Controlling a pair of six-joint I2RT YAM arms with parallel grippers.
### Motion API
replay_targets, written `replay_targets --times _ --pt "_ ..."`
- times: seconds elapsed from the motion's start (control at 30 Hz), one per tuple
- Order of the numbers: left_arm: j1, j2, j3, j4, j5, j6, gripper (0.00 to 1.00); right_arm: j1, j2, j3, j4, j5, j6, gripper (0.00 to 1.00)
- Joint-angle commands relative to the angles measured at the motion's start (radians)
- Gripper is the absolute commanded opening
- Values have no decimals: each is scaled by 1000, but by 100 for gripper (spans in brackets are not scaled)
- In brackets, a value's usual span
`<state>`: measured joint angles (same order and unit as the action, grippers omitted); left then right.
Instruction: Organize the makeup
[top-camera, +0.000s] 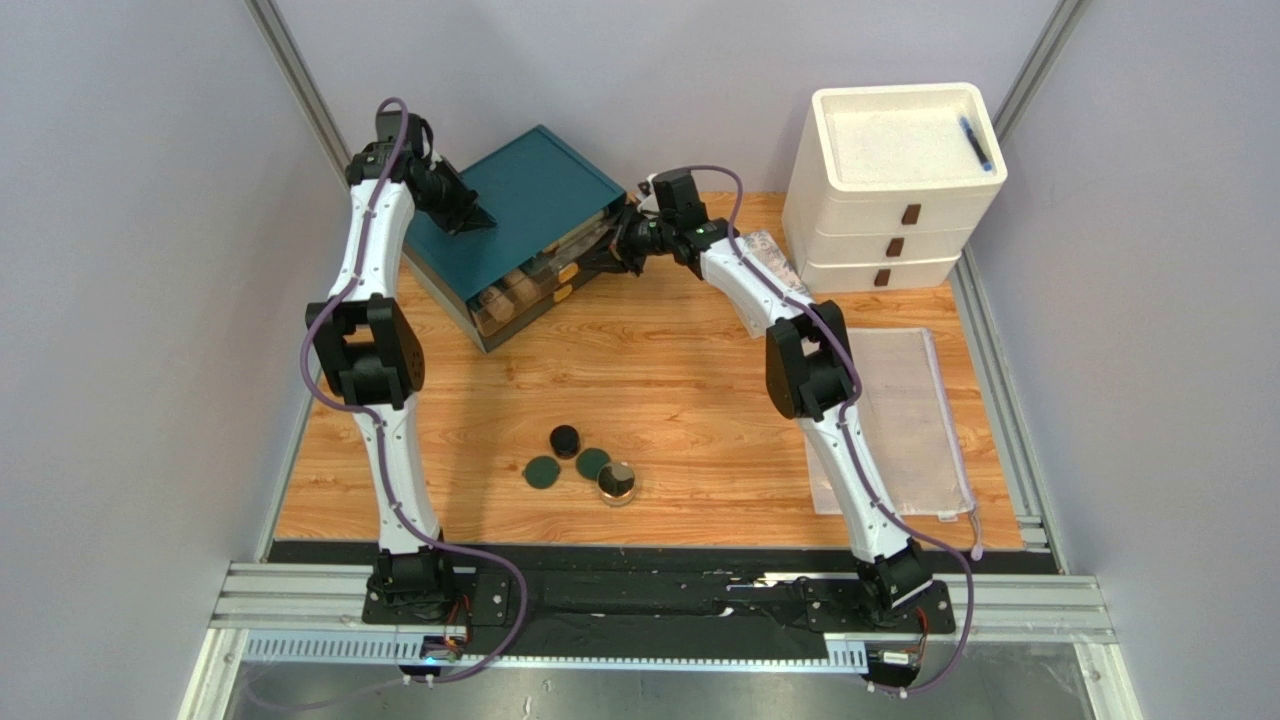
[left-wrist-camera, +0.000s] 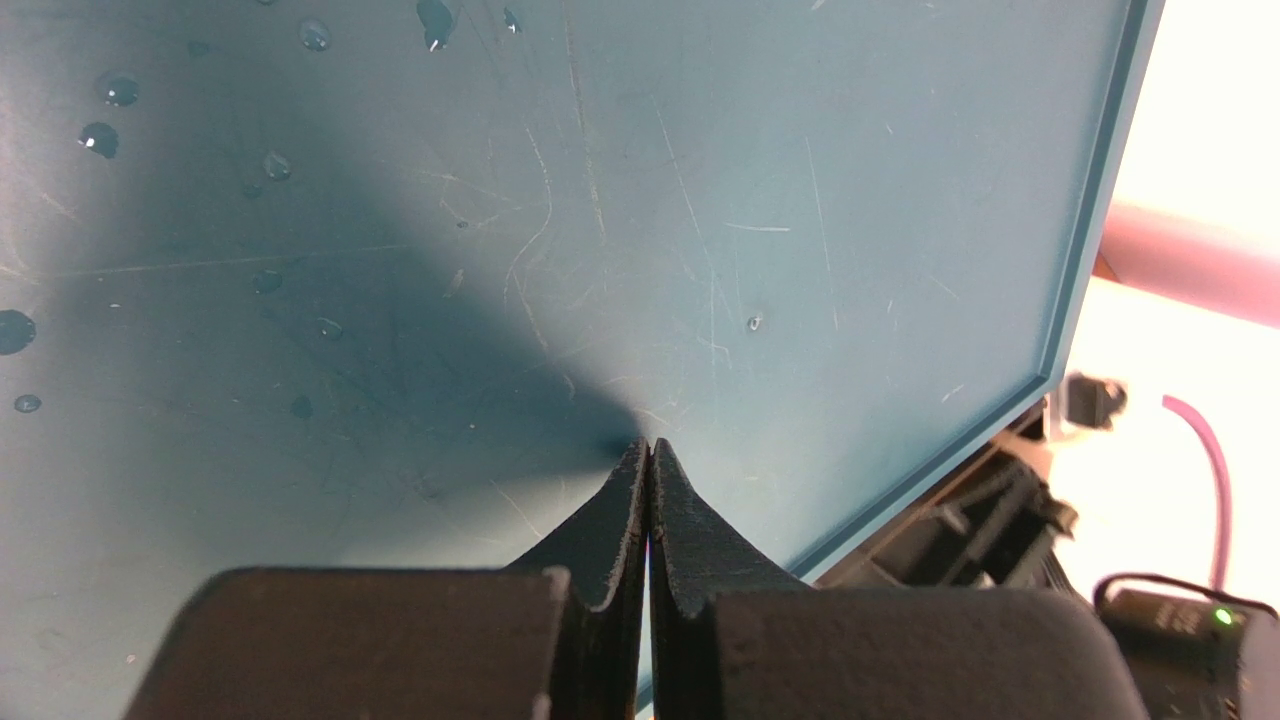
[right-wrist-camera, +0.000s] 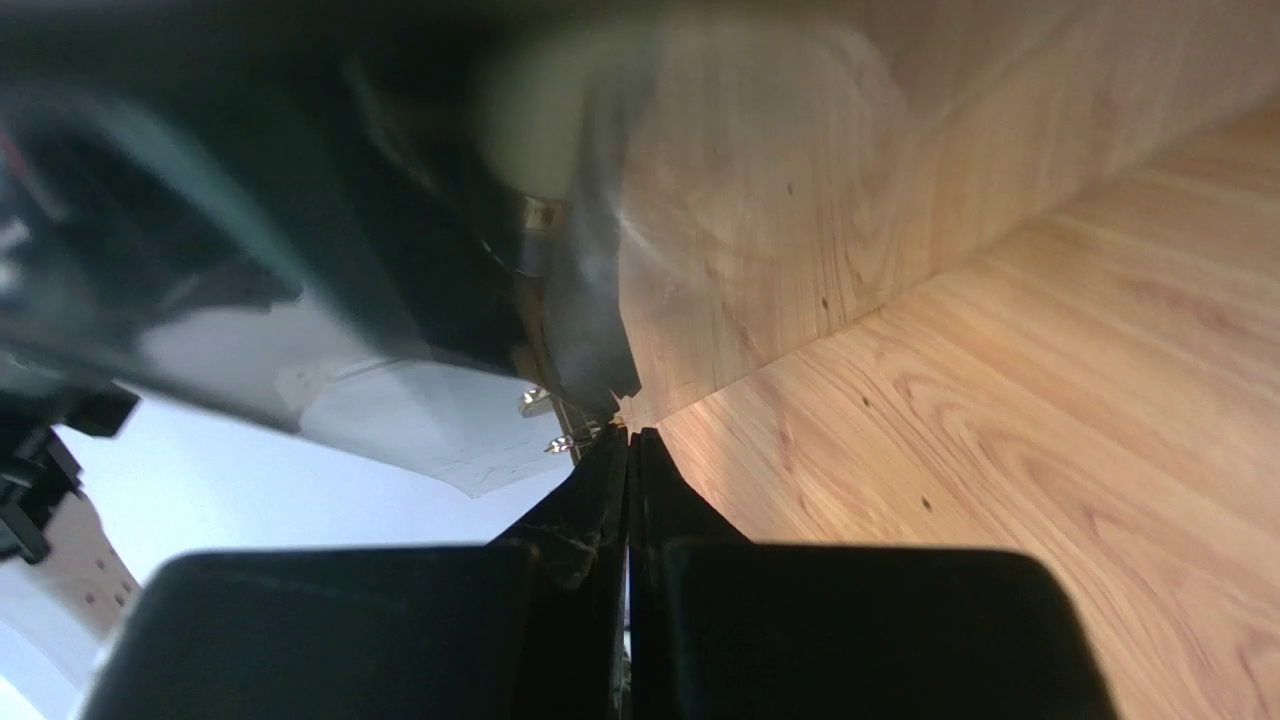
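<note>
Four round compacts (top-camera: 592, 462), two dark green, one black and one shiny, lie clustered near the front of the wooden table (top-camera: 706, 405). Well behind them stands a teal drawer box (top-camera: 541, 188). The left gripper (left-wrist-camera: 649, 450), fingers pressed together and holding nothing, touches its tips to the box's lid. The right gripper (right-wrist-camera: 628, 435), likewise closed and empty, sits at the box's right side, seemingly touching it. A white drawer unit (top-camera: 894, 180) stands far right.

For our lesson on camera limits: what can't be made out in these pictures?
- Contents of the teal box: top view, too small.
- Whether the right gripper touches anything: right wrist view, blurred.
- Inside the white drawers: top view, fronts shut.
</note>
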<state>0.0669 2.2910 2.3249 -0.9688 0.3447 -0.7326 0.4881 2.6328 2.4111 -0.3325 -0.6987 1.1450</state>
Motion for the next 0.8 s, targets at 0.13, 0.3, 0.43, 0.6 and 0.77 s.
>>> replay_targets --times 0.13,0.3,0.43,0.6,0.77 --pt "-21 110 -67 -222 -81 59 0 83 105 123 211 28 191 0" --pt "-26 110 -65 -220 -75 59 0 92 105 115 239 31 202 0" --pt "-27 98 -67 -205 -66 62 0 89 60 50 242 11 168 0" --pt "-26 91 -55 -189 -41 50 0 63 -68 -125 248 19 119 8" --pt "-26 96 -64 -183 -30 47 0 50 -91 -234 247 -7 125 49"
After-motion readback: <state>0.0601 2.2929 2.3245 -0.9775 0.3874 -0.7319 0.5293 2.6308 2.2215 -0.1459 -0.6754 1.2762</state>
